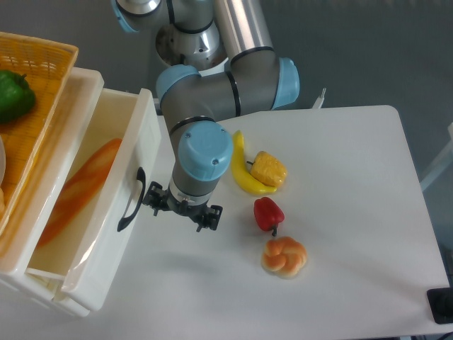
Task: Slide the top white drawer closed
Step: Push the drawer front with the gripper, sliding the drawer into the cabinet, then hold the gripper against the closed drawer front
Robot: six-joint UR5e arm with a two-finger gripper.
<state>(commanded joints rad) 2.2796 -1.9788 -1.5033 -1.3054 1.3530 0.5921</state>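
Counting from the left edge: one orange wicker basket (44, 65) sits on the cabinet top, cut off by the frame, with one green pepper (14, 94) inside it and a pale rounded thing below that is too cropped to name. Next comes the top white drawer (113, 234), one of its kind in plain view, partly pulled out at the left of the table (354, 234) and tilted toward the lower left. It holds one long baguette (78, 191), whose lower end blurs under the glare on the drawer's glossy wall. One curved black handle (132, 200) stands on the drawer front. Beneath the drawer only a sliver of white shows at the bottom corner (whether that is a second drawer cannot be told).

Just right of the handle hangs the gripper (181, 210), one two-finger tool on the single grey and blue arm (212, 106). Its fingers point down at the table near the drawer front; the jaws are parted wide, but I cannot tell whether they touch the handle.

Further right lie four foods: one banana (244, 177), one yellow pepper touching it, one red pepper (267, 213) and one knotted bread roll (284, 256). A dark object (442, 306) is clipped by the lower right corner.
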